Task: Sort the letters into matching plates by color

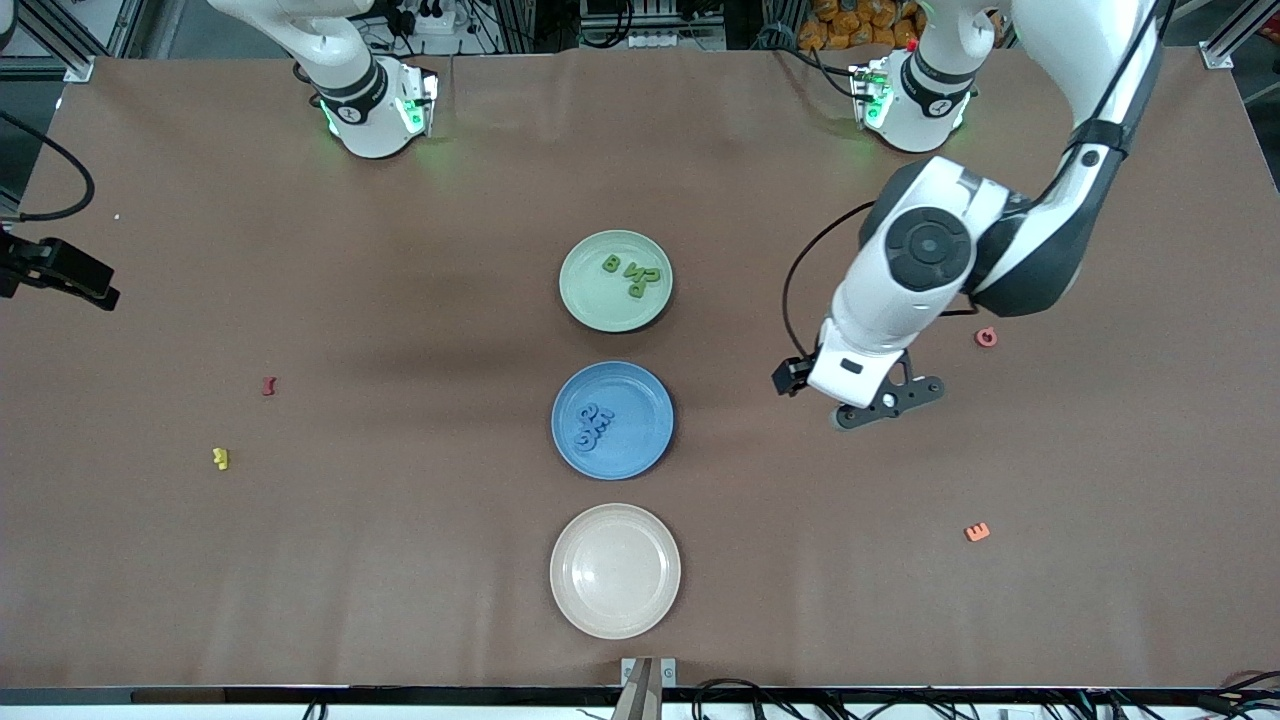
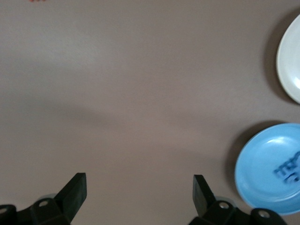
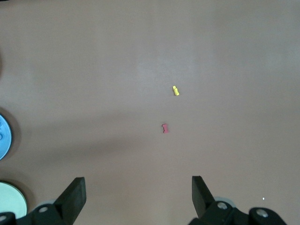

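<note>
Sort looks done: green letters [image 1: 632, 277] sit in the pale green plate [image 1: 590, 300], blue letters [image 1: 592, 427] in the blue plate [image 1: 640, 440], both mid-tabletop. The cream plate [image 1: 615, 600] nearest the front edge is bare.

Strays on the brown tabletop [image 1: 400, 560]: red letter [image 1: 268, 385] and yellow letter [image 1: 220, 458] toward the right arm's end, pink letter [image 1: 986, 337] and orange letter [image 1: 976, 532] toward the left arm's end. None matches a plate.

Left gripper [image 1: 880, 405] hangs over bare tabletop between the blue plate and the pink letter, fingers spread wide, holding nothing. Right gripper [image 3: 138, 197] is at the left edge of the front view; its wrist view shows it spread and empty, high over the red and yellow letters.

Handling, my read: the letters are tiny, chunky, light, probably foam or rubbery, stiff enough to pinch. You'd grab across the narrow width, straight down; they'll skid or flip if nudged. Plates are matte, shallow and rigid, and the table covering is slightly wrinkled.
</note>
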Robot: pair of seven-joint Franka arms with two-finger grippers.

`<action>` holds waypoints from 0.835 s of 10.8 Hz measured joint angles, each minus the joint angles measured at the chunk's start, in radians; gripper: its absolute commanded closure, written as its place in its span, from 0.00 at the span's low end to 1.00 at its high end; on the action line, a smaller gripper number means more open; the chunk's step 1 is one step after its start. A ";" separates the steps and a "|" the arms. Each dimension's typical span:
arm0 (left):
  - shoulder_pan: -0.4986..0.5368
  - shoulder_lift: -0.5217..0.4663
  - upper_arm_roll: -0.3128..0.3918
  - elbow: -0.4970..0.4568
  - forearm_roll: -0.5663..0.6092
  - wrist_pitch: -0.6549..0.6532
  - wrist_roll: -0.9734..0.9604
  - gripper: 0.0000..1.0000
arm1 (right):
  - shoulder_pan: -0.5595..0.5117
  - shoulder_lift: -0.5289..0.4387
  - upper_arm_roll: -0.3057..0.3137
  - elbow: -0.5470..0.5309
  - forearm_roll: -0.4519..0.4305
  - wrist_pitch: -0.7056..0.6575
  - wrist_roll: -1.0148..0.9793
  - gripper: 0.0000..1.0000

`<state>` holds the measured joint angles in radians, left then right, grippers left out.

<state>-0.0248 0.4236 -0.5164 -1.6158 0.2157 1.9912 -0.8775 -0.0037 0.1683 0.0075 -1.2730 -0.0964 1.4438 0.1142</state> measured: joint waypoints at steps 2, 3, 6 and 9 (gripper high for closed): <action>-0.001 -0.071 0.078 -0.065 -0.068 -0.021 0.216 0.00 | -0.007 0.006 -0.004 -0.031 0.005 0.065 0.003 0.00; -0.011 -0.123 0.131 -0.120 -0.110 -0.024 0.325 0.00 | -0.012 0.012 -0.008 -0.053 0.007 0.102 0.003 0.00; -0.092 -0.336 0.341 -0.331 -0.223 -0.030 0.635 0.00 | -0.021 0.025 -0.009 -0.066 0.007 0.126 0.003 0.00; -0.105 -0.523 0.452 -0.449 -0.266 -0.030 0.761 0.00 | -0.034 0.027 -0.010 -0.050 0.008 0.135 0.003 0.00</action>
<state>-0.1294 -0.0995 -0.0643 -2.0645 -0.0507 1.9609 -0.1163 -0.0380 0.1956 -0.0020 -1.3234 -0.0886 1.5791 0.1174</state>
